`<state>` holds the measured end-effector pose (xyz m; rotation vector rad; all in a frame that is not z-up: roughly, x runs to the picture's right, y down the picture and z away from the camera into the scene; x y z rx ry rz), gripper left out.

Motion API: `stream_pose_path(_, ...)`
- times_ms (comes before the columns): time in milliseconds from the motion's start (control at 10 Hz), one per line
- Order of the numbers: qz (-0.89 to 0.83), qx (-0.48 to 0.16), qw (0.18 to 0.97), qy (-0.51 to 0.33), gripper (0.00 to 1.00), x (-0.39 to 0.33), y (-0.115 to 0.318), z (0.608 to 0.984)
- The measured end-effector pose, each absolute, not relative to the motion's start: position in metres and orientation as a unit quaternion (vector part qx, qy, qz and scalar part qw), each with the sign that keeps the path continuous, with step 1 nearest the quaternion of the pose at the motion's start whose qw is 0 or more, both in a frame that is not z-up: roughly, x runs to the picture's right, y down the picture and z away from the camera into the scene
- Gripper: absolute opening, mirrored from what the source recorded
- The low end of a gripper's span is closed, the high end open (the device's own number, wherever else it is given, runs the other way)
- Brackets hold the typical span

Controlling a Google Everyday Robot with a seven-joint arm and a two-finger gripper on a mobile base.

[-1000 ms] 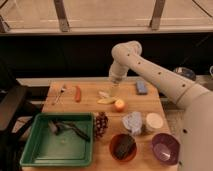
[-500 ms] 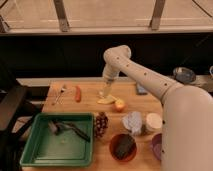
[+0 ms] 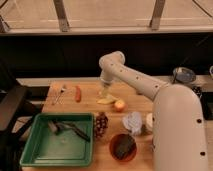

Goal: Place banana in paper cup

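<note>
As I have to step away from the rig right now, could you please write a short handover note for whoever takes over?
Gripper: open, low at the banana, holding nothing; whether it touches the fruit cannot be told.
Banana: lying on the wooden table, toward its far side, just beside the round fruit.
Paper cup: near the table's right side, mostly hidden behind the arm; only a sliver shows.
Done: nothing placed; the banana is not yet gripped.
Left: close on the banana, lift it, carry it to the cup and release it inside.
</note>
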<state>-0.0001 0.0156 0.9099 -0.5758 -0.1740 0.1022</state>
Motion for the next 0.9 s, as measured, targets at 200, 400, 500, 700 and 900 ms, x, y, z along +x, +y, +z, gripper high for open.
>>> stream_pose_path(200,0.062,-0.294,0.95,-0.087,0.65,0.003,0.023,0.927)
stream_pose_path(400,0.082,-0.314,0.941,-0.092,0.65,0.005,0.035,0.948)
stream_pose_path(500,0.091,-0.323,0.938,-0.093,0.65,0.008,0.04,0.955)
stream_pose_path(700,0.092,-0.336,0.932,-0.094,0.62,0.006,0.052,0.967)
stream_pose_path(900,0.094,-0.337,0.932,-0.096,0.41,0.008,0.055,0.968)
